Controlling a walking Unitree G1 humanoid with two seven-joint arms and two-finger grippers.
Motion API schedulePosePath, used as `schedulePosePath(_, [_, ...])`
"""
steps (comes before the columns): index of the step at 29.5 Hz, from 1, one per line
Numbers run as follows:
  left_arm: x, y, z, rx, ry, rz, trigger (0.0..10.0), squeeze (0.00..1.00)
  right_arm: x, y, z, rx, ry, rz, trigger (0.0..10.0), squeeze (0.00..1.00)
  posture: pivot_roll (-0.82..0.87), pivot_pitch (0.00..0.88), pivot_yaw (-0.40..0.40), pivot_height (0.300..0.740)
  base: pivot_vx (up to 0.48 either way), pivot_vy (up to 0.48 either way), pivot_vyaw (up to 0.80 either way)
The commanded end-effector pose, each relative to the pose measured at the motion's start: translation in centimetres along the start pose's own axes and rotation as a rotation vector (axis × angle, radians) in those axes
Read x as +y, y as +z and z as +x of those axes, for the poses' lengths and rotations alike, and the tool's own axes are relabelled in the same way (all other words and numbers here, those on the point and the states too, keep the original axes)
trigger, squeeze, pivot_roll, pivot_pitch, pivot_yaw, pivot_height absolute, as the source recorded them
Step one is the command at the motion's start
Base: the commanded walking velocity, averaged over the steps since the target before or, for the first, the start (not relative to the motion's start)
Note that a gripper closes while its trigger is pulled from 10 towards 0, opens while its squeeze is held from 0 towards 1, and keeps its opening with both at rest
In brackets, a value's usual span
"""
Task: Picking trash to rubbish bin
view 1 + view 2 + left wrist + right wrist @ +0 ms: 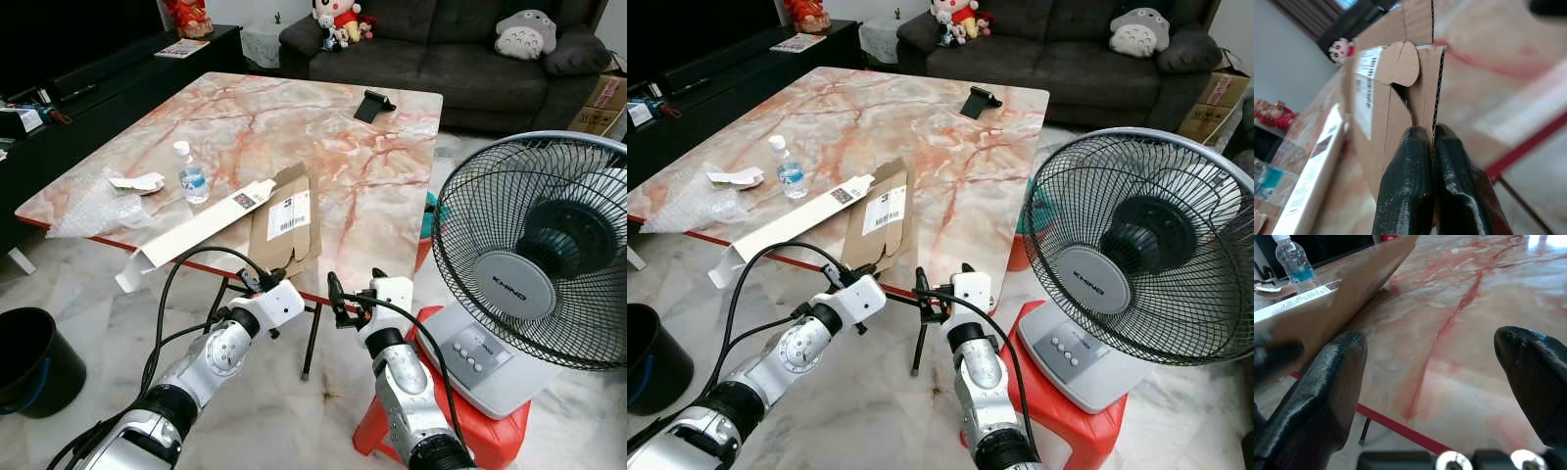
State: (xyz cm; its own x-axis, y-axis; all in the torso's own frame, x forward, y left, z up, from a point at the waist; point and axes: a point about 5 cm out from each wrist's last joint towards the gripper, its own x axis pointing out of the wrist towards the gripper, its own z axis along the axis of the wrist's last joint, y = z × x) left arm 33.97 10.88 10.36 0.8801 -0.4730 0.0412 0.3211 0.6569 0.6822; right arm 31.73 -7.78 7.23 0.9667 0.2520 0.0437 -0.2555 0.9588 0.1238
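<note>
At the near edge of the marble table (323,147), the left gripper (266,277) pinched the flattened cardboard box (284,217).

Left of the table, a black bin (34,357) stood on the floor. On the table's left part lay bubble wrap (88,206) and a crumpled white scrap (137,182), then an upright water bottle (192,173) and a long white carton (196,227) overhanging the near edge. Beside the carton lay the cardboard box, its corner clamped between the left gripper's closed fingers (1420,186). The right gripper (355,287) hovered just off the table's near edge, its fingers (1327,396) spread apart. Right of the table stood a fan (544,264) on a red stool (470,431).
</note>
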Motion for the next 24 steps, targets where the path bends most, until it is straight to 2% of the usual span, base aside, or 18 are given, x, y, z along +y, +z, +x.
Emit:
schedulePosePath(1, [1.1,1.0,0.1,-0.06,0.048,-0.055,10.0,0.0,0.3,0.2,0.3,0.0,0.005,0.001,10.0,0.0,-0.01,0.052,0.049,0.74,0.0,0.0,0.0])
schedulePosePath(7, [1.8,1.9,0.2,-0.112,0.074,-0.09,10.0,0.0,0.3,0.2,0.4,-0.002,0.007,0.001,10.0,0.0,-0.01,0.05,0.049,0.74,0.0,0.0,0.0])
schedulePosePath(10, [3.1,4.4,0.4,-0.232,0.144,-0.167,10.0,0.0,0.4,0.6,0.7,-0.014,0.006,0.001,10.0,0.0,-0.01,0.034,0.044,0.74,0.0,0.0,0.0])
schedulePosePath(13, [3.5,5.2,0.3,-0.271,0.176,-0.192,10.0,0.0,0.2,0.9,0.9,-0.027,-0.003,-0.002,10.0,0.0,-0.01,0.032,0.042,0.74,0.0,0.0,0.0])
schedulePosePath(18, [3.7,4.5,-0.6,-0.242,0.284,-0.263,10.0,0.0,-0.4,2.3,1.4,-0.092,-0.035,-0.002,10.0,0.0,-0.01,0.012,0.034,0.74,0.0,0.0,0.0])
schedulePosePath(24, [4.3,3.6,-1.5,-0.182,0.409,-0.368,10.0,0.0,-0.4,3.8,2.2,-0.144,-0.016,-0.038,10.0,0.0,-0.01,0.0,0.022,0.74,0.0,0.0,0.0])
